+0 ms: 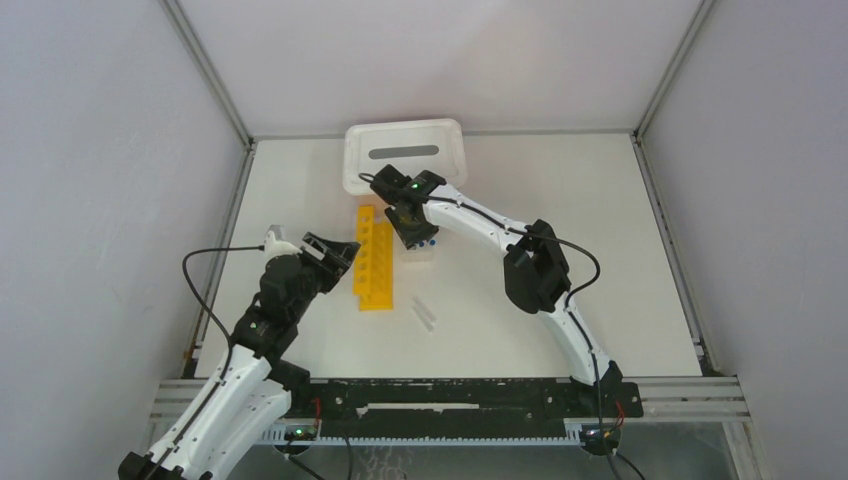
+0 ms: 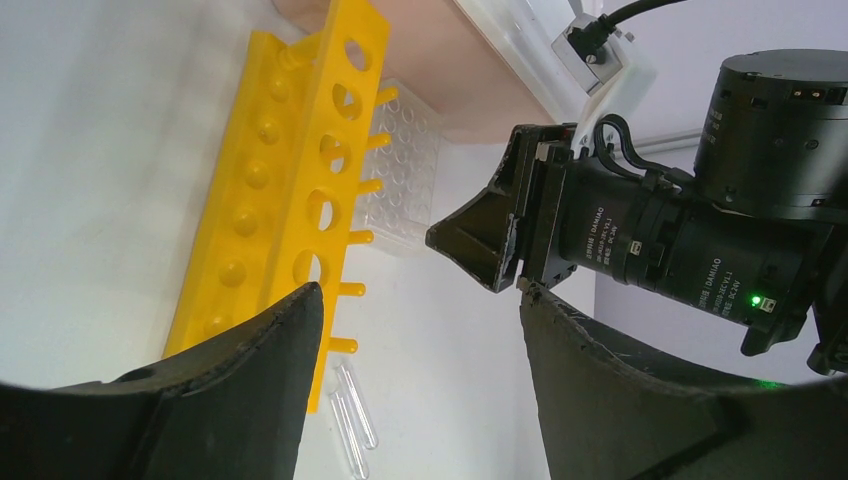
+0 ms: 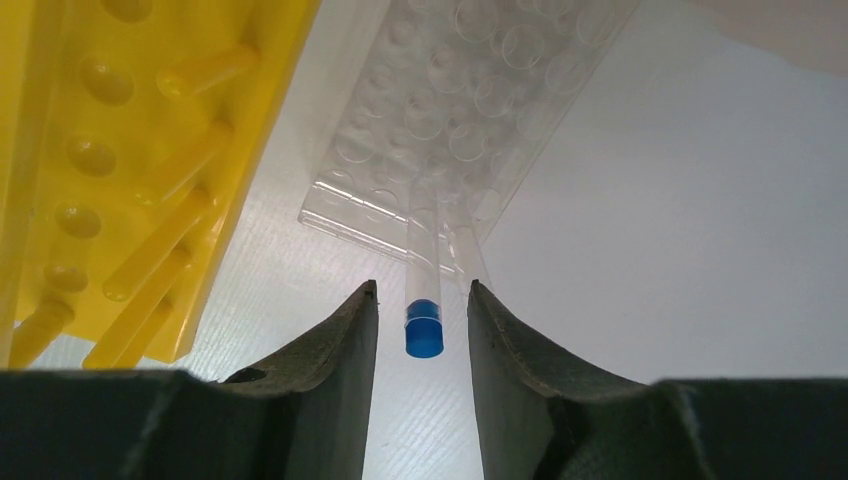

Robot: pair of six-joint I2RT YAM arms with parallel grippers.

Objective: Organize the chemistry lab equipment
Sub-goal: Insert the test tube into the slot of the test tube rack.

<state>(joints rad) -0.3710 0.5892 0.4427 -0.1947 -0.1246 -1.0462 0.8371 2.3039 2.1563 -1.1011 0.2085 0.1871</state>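
Observation:
The long yellow rack (image 1: 375, 258) lies on the table with the clear gridded rack (image 1: 422, 256) at its right side. My right gripper (image 1: 412, 236) hangs over the clear rack. In the right wrist view a blue-capped tube (image 3: 424, 328) stands in the clear rack (image 3: 470, 120), and my right gripper (image 3: 420, 290) is open around its cap with a gap on each side. My left gripper (image 1: 343, 253) is open and empty just left of the yellow rack (image 2: 290, 190). Two clear uncapped tubes (image 1: 424, 314) lie on the table near the yellow rack's near end (image 2: 352, 415).
The pink bin with its white slotted lid (image 1: 405, 155) stands at the back, just behind both racks. The right arm's wrist (image 2: 700, 230) is to the right of my left gripper (image 2: 420, 300). Grey walls close the table in on the left, the right and the back.

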